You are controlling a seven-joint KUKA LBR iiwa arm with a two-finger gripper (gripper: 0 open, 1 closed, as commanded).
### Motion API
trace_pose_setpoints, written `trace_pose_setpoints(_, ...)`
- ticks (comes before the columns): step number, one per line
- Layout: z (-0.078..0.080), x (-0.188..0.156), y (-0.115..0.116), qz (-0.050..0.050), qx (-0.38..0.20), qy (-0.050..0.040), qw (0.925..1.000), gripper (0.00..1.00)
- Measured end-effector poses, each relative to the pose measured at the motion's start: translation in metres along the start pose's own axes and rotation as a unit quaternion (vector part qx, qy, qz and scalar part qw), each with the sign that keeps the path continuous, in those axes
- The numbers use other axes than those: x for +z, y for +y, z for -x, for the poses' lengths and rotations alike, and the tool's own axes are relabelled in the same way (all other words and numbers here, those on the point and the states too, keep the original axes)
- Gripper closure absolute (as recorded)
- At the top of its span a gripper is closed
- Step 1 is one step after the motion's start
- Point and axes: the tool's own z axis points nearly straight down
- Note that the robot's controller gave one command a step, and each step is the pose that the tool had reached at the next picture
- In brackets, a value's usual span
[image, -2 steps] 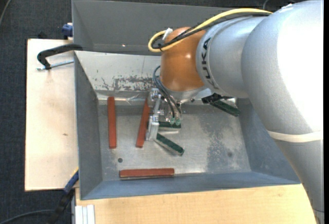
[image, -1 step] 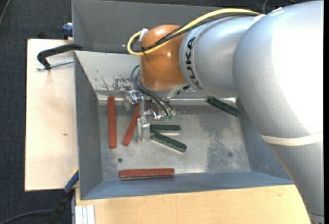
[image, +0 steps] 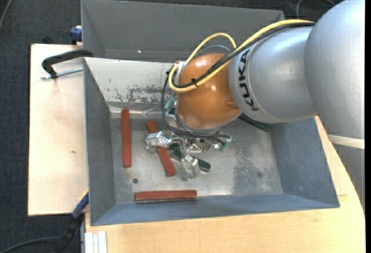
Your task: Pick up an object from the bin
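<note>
**Here: pincer low over the slanted bar at the middle of the bin floor**

Overhead view of the grey metal bin (image: 97, 153). The arm (image: 278, 78) enters from the right of the frame and bends down into the bin. Its wrist carries a rounded orange cover (image: 206, 95), and a yellow cable (image: 214, 40) loops over the cover's top. Below the cover, the pincer (image: 184, 153) sits close to the bin floor, just left of the frame's centre. It appears as a cluster of bright metal and small green parts, and whether it is apart or together cannot be told.

Three red-brown flat bars lie on the floor, apart from one another.

- **The slanted bar (image: 167, 165):** It runs from upper left to lower right through the middle of the floor. It is the thing nearest the pincer, and the metal parts of the pincer overlap its mid-length and sit just to its right. Whether the bar is gripped cannot be told.
- **The upright bar (image: 126, 137):** It lies parallel to the left wall, to the left of the slanted bar and clear of the pincer.
- **The level bar (image: 166, 194):** It lies along the near wall at the lower edge of the floor, below the pincer.

A small dark spot (image: 135, 181) marks the floor between the upright bar and the level bar.
</note>
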Motion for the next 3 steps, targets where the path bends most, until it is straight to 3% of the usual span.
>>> trace_pose_setpoints(1, 0.0537, -0.0006, 0.0103, -0.001, -0.099, -0.0038, 0.9951, 0.00)
trace_pose_setpoints(2, 0.0558, -0.0020, 0.0106, -0.001, -0.098, -0.0030, 0.9952, 0.00)
trace_pose_setpoints(3, 0.0554, -0.0017, 0.0105, 0.000, -0.098, -0.0024, 0.9952, 1.00)
